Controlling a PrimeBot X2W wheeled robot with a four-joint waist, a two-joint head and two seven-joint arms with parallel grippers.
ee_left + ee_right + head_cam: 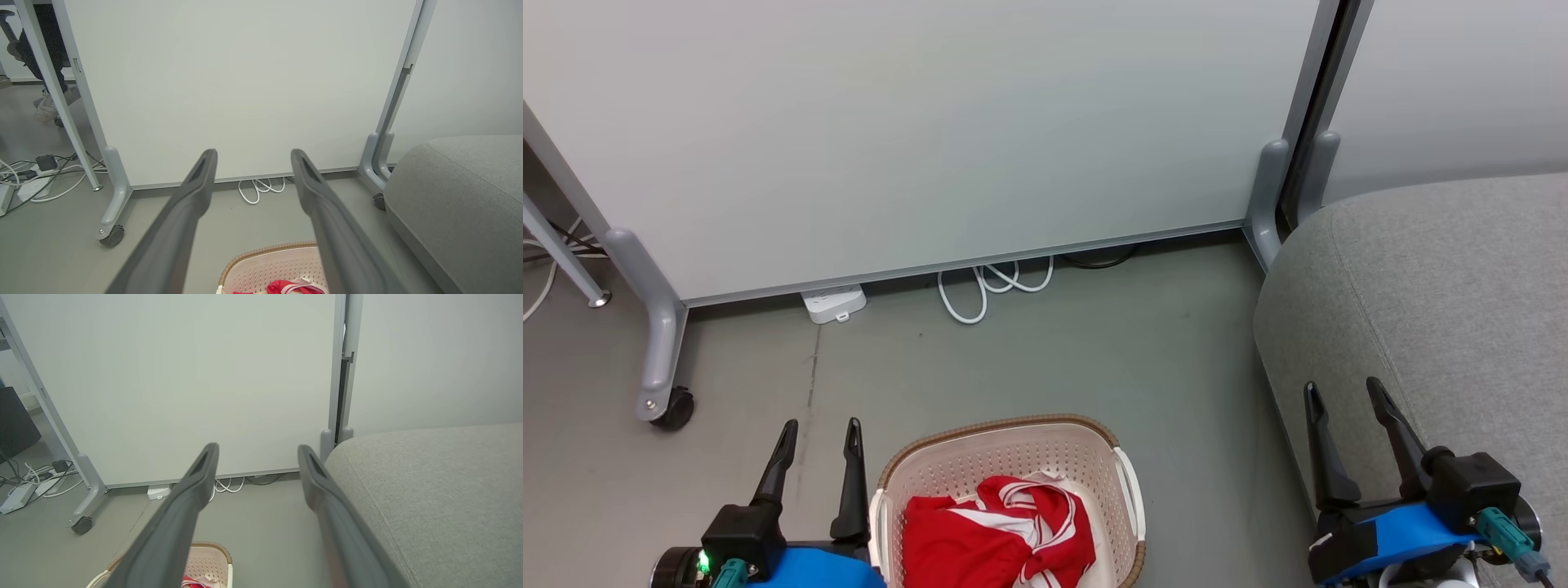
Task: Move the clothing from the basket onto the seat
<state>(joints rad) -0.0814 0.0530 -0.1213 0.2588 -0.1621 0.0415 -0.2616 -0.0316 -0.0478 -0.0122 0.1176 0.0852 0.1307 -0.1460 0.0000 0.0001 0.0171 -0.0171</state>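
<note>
While the clothing (pixel 988 539) lay heaped in the basket (pixel 1005 425), a crumple of red cloth with white stripes low against the perforated walls, both my arms hung idle, one on either side of it. My left gripper (pixel 821 425) hovered just beside the basket's left rim, its two dark fingers spread apart and empty. My right gripper (pixel 1342 385) stood well to the basket's right, likewise spread and holding nothing. It was close against the rounded corner of the seat (pixel 1445 302), though whether it touched the grey fabric I could not tell.

The basket sat on the floor (pixel 1094 367) between the two grippers, so either arm looked able to reach in. The seat rose higher than the basket's rim, so any carry would go up and to the right. By my reading the task was at its start, since all the red cloth I could see lay in the basket. Parted fingers suited a plunge into soft fabric. The heap looked tangled and might come up as one clump or drag on the woven-look rim.

Beyond the basket stood a pale partition panel (pixel 931 122), with a power strip (pixel 833 304) and a looped white cable (pixel 988 286) at its foot.
</note>
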